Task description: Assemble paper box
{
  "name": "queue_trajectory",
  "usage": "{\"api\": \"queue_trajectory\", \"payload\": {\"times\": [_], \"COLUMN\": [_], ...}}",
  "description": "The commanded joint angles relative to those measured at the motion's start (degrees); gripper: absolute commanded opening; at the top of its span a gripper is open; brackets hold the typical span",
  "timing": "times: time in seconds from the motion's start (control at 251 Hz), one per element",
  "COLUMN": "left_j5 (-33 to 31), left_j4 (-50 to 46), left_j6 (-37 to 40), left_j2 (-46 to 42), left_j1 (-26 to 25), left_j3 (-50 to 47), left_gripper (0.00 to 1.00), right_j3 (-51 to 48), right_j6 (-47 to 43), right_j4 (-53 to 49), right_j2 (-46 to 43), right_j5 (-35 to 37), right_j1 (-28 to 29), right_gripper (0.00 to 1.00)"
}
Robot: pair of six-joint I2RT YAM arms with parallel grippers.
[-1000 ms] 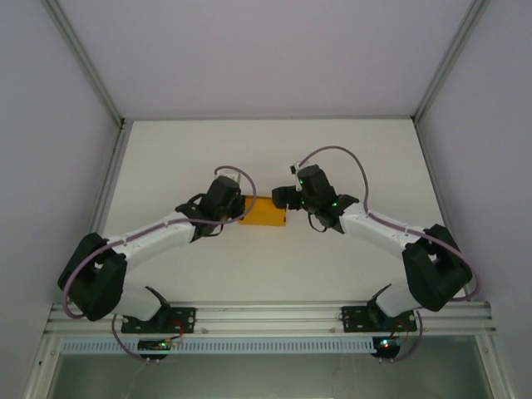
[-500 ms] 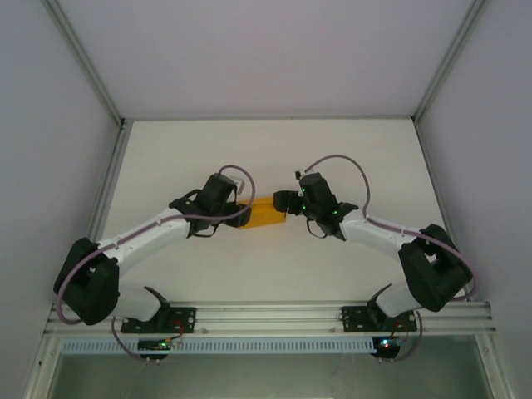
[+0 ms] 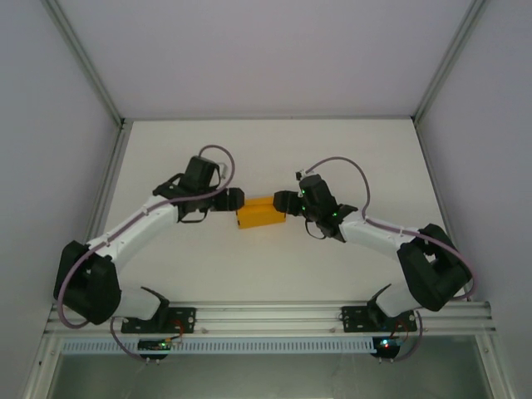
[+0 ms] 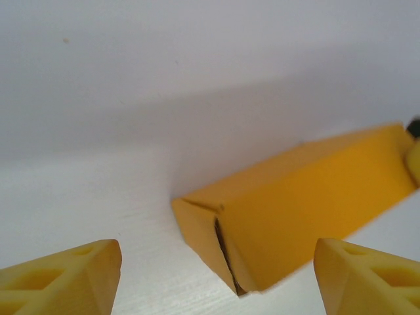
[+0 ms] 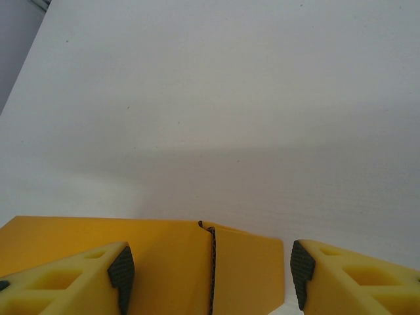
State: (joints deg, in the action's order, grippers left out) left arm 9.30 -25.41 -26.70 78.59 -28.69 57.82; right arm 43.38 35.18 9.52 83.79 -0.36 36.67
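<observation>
Scene: the paper box [image 3: 260,213] is lying folded up as a small orange-yellow block on the white table [image 3: 332,150], between the two grippers.

Left side: the left gripper [image 3: 235,199] is hovering just off one end of the box, its fingers standing wide apart and gripping nothing.

Box from the left fingers: in the left wrist view the paper box [image 4: 308,197] is lying ahead of the yellow fingertips [image 4: 98,262] and apart from them. Its near end is pointing at the gap between them and its long body is running away toward the right of the picture.

End flap: the end flap [image 4: 200,226] facing the left fingers is not sitting quite flush, and a dark slit [image 4: 223,252] is showing along its edge.

Right side: the right gripper [image 3: 281,201] is reaching over the box's other end with its fingers spread.

Box from the right fingers: in the right wrist view the paper box [image 5: 164,256] is lying between the two fingers. One finger [image 5: 72,279] is overlapping the box's top face. The other finger's dark pad [image 5: 300,266] is standing just beside the box's edge, with a sliver of table showing between. I cannot tell whether either pad is touching the card.

Seam: a dark seam [image 5: 211,269] is running across the top face, midway between the right fingers.
</observation>
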Motion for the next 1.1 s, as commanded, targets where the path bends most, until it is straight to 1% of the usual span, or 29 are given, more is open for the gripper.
{"api": "queue_trajectory", "payload": {"times": [0.0, 0.06, 0.116, 0.164, 0.196, 0.275, 0.431, 0.523, 0.579, 0.702, 0.762, 0.806, 0.866, 0.922, 0.946, 1.038, 1.074, 1.094], "left_j5": [7.0, 8.7, 8.5, 9.1, 10.3, 11.6, 14.9, 16.1, 17.1, 15.2, 16.4, 17.5, 18.7, 19.2, 19.3, 17.9, 16.8, 16.7], "left_j4": [4.0, 4.5, 3.5, 2.3, 2.3, 3.9, 9.9, 14.4, 19.0, 26.5, 29.2, 31.5, 35.1, 37.6, 38.3, 39.7, 38.8, 38.4], "left_j6": [-2.2, -2.2, -2.2, -2.4, -2.6, -3.7, -5.8, -5.9, -3.6, -1.7, -0.7, -0.5, -0.2, -0.2, -0.1, 0.2, 0.1, 0.2], "left_j2": [3.1, 5.0, 6.7, 8.0, 8.5, 8.1, 6.3, 5.9, 5.7, 7.2, 8.9, 10.3, 11.8, 12.5, 12.6, 12.0, 11.7, 11.5], "left_j1": [1.3, 1.7, 2.1, 2.9, 3.4, 4.4, 5.2, 5.4, 5.2, 5.4, 5.3, 5.3, 5.3, 5.3, 5.1, 5.3, 5.3, 5.3], "left_j3": [2.1, 1.8, 1.5, 1.1, 0.4, -2.8, -10.2, -14.1, -17.3, -23.0, -24.2, -24.9, -26.0, -27.1, -27.5, -28.6, -28.5, -28.3], "left_gripper": [0.73, 0.71, 0.67, 0.60, 0.57, 0.54, 0.53, 0.50, 0.46, 0.45, 0.37, 0.34, 0.23, 0.16, 0.16, 0.10, 0.02, 0.00], "right_j3": [-3.0, -3.1, -3.3, -3.4, -3.4, -3.7, -4.6, -5.3, -6.0, -8.2, -9.7, -10.8, -12.6, -14.1, -14.6, -15.4, -15.4, -15.4], "right_j6": [0.0, 0.2, 0.3, 0.6, 0.6, 0.7, 1.3, 1.3, 1.3, 1.3, 1.0, 0.9, 0.5, 0.3, 0.3, 0.2, 0.1, 0.0], "right_j4": [-10.4, -10.6, -10.5, -10.5, -10.6, -10.8, -11.1, -11.4, -11.7, -10.2, -7.9, -6.3, -3.1, -0.6, 0.1, 0.6, 0.4, 0.3], "right_j2": [3.0, 3.1, 3.0, 3.1, 3.1, 3.2, 3.4, 3.5, 3.5, 3.6, 4.0, 4.4, 4.9, 5.0, 5.0, 5.0, 4.9, 4.9], "right_j5": [1.8, 2.1, 2.3, 2.5, 2.4, 2.6, 2.0, 1.2, 0.9, -0.5, -2.7, -4.4, -6.4, -7.4, -7.6, -7.9, -7.9, -7.9], "right_j1": [-0.1, -0.2, -0.2, -0.3, -0.4, -0.6, -0.8, -1.0, -1.2, -1.5, -2.0, -2.3, -2.6, -2.6, -2.6, -2.7, -2.8, -2.7], "right_gripper": [0.66, 0.66, 0.66, 0.65, 0.64, 0.64, 0.59, 0.57, 0.55, 0.52, 0.48, 0.45, 0.39, 0.35, 0.33, 0.25, 0.20, 0.19]}}
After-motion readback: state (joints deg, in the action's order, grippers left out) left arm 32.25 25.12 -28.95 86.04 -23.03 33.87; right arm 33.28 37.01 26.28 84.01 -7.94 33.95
